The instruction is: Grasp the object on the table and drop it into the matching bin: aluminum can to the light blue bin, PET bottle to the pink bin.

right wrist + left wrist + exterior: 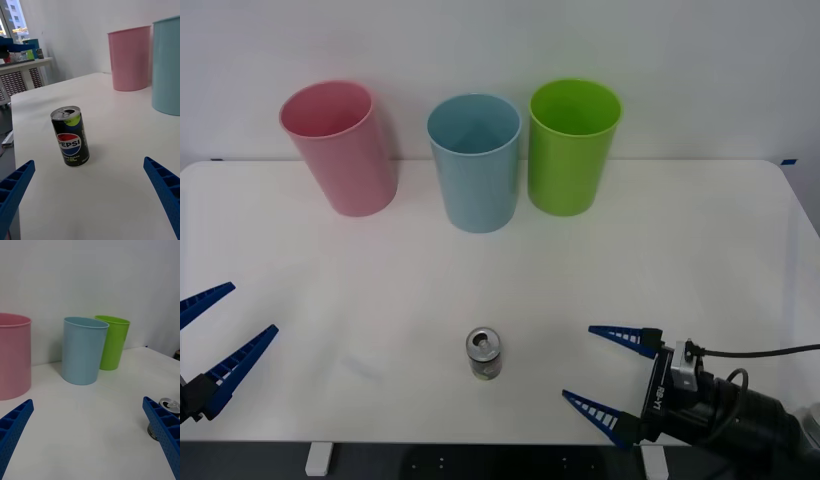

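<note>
A small aluminum can (484,354) with a silver lid and dark sides stands upright on the white table (680,250) near its front edge; the right wrist view shows the can (70,136) close ahead, between the spread fingers. My right gripper (606,369) is open, low over the table, a short way to the right of the can. At the front left edge my left gripper (217,331) also stands open, well clear of the can (167,416). The light blue bin (474,161) stands at the back centre and the pink bin (341,147) to its left.
A lime green bin (572,144) stands just right of the light blue one, nearly touching it. Open tabletop lies between the can and the row of bins. A black cable (760,351) trails from the right wrist.
</note>
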You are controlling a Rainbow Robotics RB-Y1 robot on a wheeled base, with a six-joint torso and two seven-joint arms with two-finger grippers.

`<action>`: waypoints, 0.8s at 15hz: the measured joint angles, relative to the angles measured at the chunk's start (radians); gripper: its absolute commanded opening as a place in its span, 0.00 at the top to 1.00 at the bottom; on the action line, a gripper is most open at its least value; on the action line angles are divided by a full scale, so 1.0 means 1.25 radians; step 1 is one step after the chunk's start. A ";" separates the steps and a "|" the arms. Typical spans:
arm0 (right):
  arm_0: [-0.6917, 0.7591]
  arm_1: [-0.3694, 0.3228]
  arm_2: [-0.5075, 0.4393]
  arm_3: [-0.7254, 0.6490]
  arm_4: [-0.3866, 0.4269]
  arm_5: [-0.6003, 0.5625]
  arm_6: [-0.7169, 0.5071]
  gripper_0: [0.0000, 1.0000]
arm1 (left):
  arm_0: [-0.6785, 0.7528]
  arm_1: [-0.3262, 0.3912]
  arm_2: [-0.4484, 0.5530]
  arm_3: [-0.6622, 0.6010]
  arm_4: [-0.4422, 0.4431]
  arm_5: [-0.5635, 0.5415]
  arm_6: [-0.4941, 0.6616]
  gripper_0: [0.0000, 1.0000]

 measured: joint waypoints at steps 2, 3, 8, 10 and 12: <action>-0.011 0.016 0.023 0.000 0.007 0.032 0.022 0.00 | 0.000 0.000 0.000 0.000 0.000 0.000 0.000 0.00; -0.015 0.025 0.030 0.000 0.012 0.047 0.047 0.00 | 0.000 0.000 0.000 0.000 0.000 0.000 0.000 0.00; -0.036 0.045 0.104 0.000 0.014 0.133 0.079 0.00 | 0.000 0.000 0.000 0.000 0.000 0.000 0.000 0.00; -0.048 0.047 0.134 0.000 0.015 0.164 0.086 0.00 | 0.000 0.000 0.000 0.000 0.000 0.000 0.000 0.00; -0.059 0.054 0.163 0.000 0.019 0.205 0.093 0.00 | 0.000 0.000 0.000 0.000 0.000 0.000 0.000 0.00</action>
